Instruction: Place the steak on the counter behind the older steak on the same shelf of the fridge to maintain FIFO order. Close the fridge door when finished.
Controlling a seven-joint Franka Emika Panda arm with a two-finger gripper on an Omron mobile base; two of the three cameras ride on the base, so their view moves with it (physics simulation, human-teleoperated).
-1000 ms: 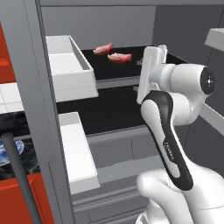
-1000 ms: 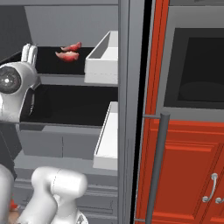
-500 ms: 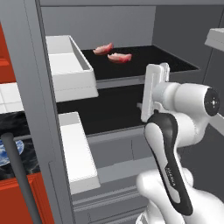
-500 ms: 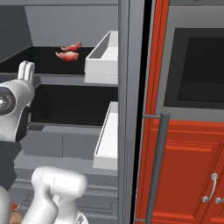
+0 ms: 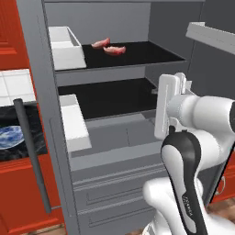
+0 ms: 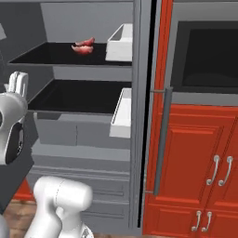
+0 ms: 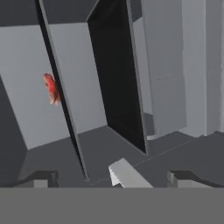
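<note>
The white two-finger tool (image 5: 170,106) hung spread and empty in front of the open tall grey fridge (image 5: 34,69). Further in, both small pink raw steaks (image 5: 114,50) (image 5: 100,43) sat side by side on the upper black shelf (image 5: 147,53).

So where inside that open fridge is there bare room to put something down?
The upper shelf is bare right of the two steaks, which crowd its back left beside the white door bin. The lower shelf looks bare throughout.
</note>
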